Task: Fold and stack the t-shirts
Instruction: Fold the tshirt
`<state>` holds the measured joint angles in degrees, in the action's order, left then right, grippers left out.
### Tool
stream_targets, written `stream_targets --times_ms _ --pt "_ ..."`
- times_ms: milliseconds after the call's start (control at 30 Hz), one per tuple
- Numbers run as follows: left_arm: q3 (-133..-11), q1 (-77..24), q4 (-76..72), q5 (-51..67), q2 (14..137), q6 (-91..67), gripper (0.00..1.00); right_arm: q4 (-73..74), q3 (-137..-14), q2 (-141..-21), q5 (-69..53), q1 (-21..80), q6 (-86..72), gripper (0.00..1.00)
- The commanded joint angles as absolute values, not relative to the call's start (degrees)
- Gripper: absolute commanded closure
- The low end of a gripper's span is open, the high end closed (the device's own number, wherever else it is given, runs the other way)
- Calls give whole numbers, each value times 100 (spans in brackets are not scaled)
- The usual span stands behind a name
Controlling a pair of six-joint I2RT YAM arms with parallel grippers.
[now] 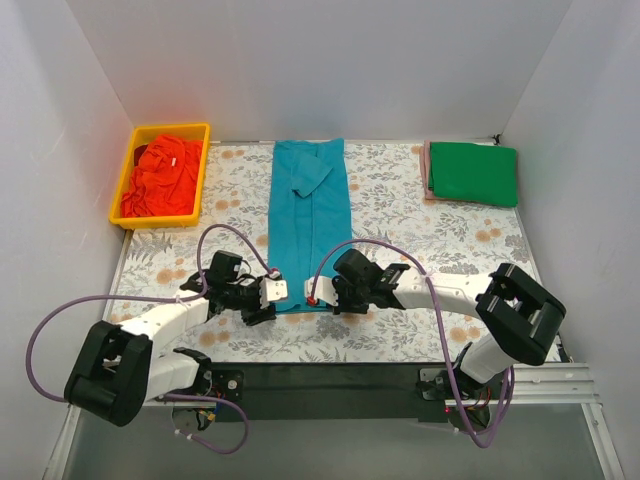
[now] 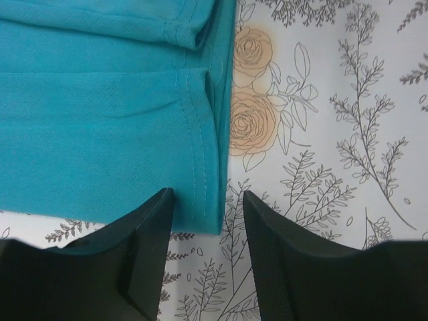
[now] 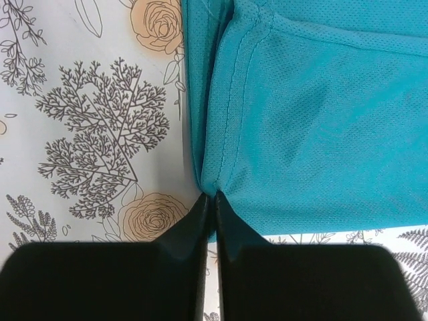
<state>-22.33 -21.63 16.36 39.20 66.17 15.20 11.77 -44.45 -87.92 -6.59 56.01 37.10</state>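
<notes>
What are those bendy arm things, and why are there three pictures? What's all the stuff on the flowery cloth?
They are two robot arms. One picture looks down from above; the other two come from a camera on each wrist. On the flowery sheet lies a long teal t-shirt, with a folded green t-shirt far right. An orange-red t-shirt sits crumpled in a yellow bin. The right end effector pinches the teal shirt's near corner. The left end effector is open around the other near corner.
</notes>
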Motion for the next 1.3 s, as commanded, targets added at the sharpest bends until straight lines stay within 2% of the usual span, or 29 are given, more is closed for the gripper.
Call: stream_targets --times_ms 0,67,133,200,333,633,867,967,1033,1267 --pt "-2285 -2206 1626 3727 6785 1941 56 1582 -4166 -9132 -563 5616 3744 92" --pt "-2233 -2206 1661 3648 6811 2047 56 1617 -4184 -9167 -536 5607 3735 95" --pt "-2224 -2232 1696 3560 6812 2171 62 1687 -4210 -9176 -536 5607 3692 99" --pt "-2267 -2250 1793 3559 6759 2171 79 1766 -4297 -9167 -510 5599 3595 99" --pt "-2417 -2250 2021 3656 6426 2057 100 2100 -4535 -9009 -579 5607 3428 99" --pt "-2680 -2364 3356 4157 5425 1951 100 2672 -4571 -7815 -1011 5704 2918 99" --pt "-3101 -2347 3253 4052 5212 1020 100 2804 -4842 -7418 -686 5625 3199 99" --pt "-3426 -2242 2857 3850 5492 905 100 2848 -5184 -7558 -686 5336 3436 99" --pt "-3892 -1987 2628 3832 6228 1063 100 2848 -5554 -7830 -642 4994 3839 99" --pt "-4930 -1380 2084 4139 7610 1379 100 2795 -6600 -8901 -949 4246 4420 99"
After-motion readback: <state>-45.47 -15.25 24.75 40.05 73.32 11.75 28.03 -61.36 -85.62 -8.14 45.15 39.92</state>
